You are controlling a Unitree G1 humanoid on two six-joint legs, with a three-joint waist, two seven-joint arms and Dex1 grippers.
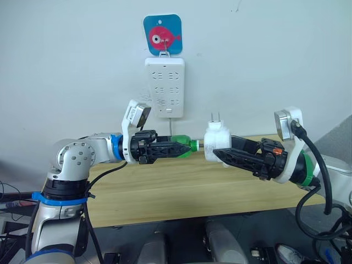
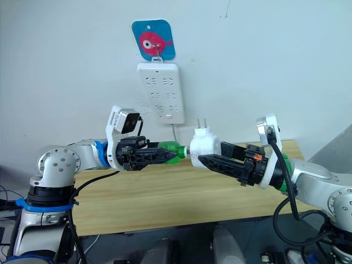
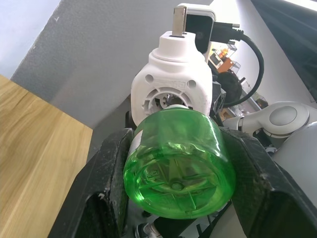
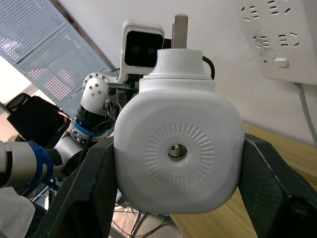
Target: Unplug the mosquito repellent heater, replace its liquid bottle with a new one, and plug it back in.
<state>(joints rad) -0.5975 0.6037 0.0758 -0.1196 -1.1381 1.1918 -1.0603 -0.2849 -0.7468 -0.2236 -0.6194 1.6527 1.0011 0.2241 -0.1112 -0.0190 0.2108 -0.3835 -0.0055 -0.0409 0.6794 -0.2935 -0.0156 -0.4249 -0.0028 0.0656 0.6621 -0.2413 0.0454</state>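
No readable text on the power strip [image 1: 165, 86] or fish hook sticker [image 1: 163, 34]. Your right gripper [image 1: 221, 156] clamps the mosquito repellent heater [image 1: 217, 141] above the table [image 1: 165, 192], prongs up. Your left gripper [image 1: 184, 148] grips the green bottle [image 1: 187, 147], neck at the heater's socket; a small gap shows.

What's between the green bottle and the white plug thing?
A short grey rod in a small gap: in the eye views the green bottle, held by the left gripper, has its neck at the heater held by the right gripper.

Heater [image 4: 178, 148]: smooth matt white plastic, metal prongs | bottle [image 3: 178, 168]: glossy translucent green plastic | table [image 1: 181, 192]: pale wood grain
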